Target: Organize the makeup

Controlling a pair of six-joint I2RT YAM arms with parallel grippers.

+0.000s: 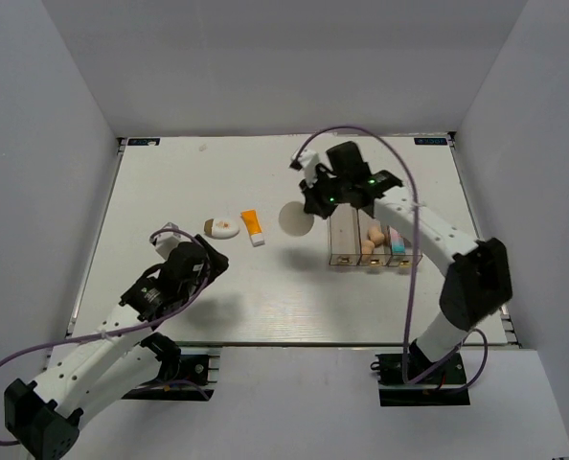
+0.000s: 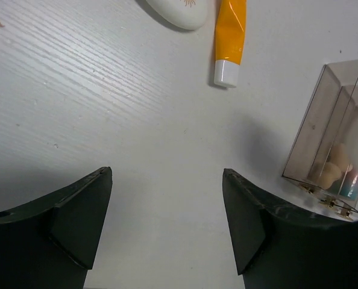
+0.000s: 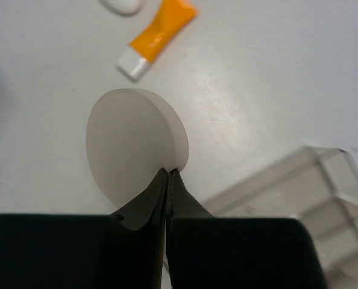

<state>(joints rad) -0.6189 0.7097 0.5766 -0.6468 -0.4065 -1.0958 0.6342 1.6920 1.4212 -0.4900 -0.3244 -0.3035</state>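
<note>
**Beige puff (image 3: 131,144) pinched at its rim**

Clear organizer (image 1: 343,238) sits right of the worktop's centre. Near its left wall, the right gripper (image 3: 167,176) pinches the puff's thin edge. It looks light and soft. The left gripper (image 2: 167,174) hangs wide, empty.

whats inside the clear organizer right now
Two peach sponges in the middle compartment, a pink-white-blue bottle in the right one; the left looks bare. The right arm covers the far end of the organizer.
</note>
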